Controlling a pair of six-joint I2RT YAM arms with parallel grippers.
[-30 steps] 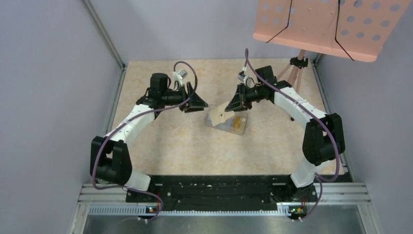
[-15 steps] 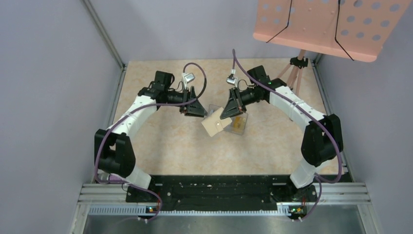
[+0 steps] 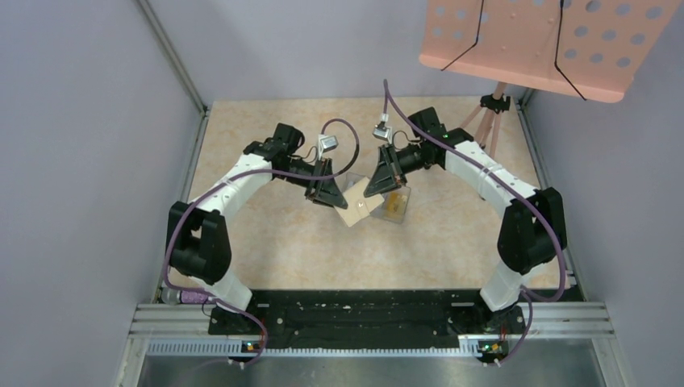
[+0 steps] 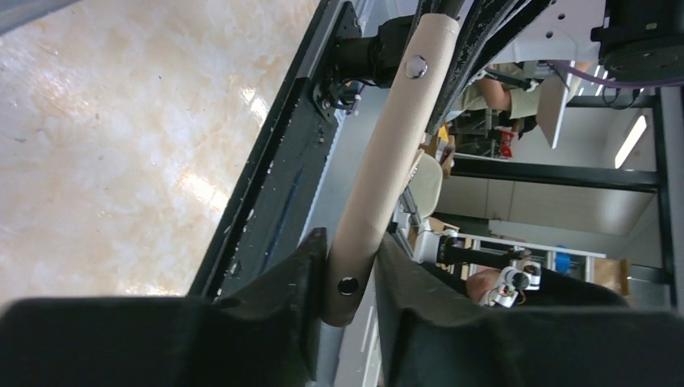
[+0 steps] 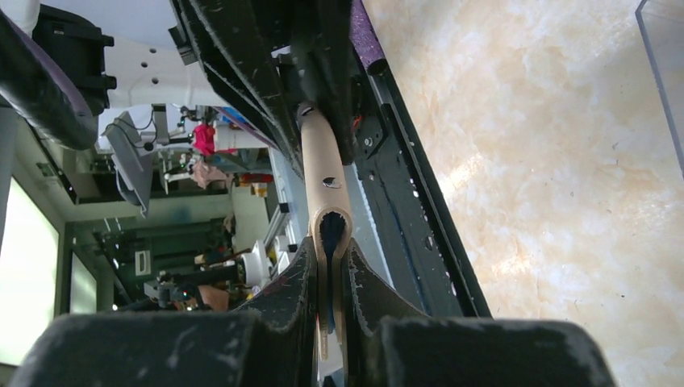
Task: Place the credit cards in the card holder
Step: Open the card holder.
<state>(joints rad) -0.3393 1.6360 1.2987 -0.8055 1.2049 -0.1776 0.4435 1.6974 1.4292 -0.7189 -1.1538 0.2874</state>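
Wallet-handling is all that's going on so far, by the look of it, with no card on its way anywhere. The card holder [image 3: 352,210] hangs in the air just right of centre in the overhead view, clear of the table [image 3: 282,234] and caught between the two arms. The right gripper [image 3: 373,187] comes in from the upper right and is pinched tight on one end of it; its wrist view shows the tan fold squeezed between the fingers [image 5: 300,274]. The left gripper [image 3: 331,196] reaches in from the upper left, and in its own camera the holder's edge, with a snap stud [image 4: 416,66] further up it, fills the gap between its jaws, which look closed against both faces. Just right of the holder, a clear tray [image 3: 401,216] sits on the table with a yellow-orange card [image 3: 393,203] in it; I can't make out any grey cards from here. I'd say the job is barely begun: the holder needs opening, and every card has yet to go in.
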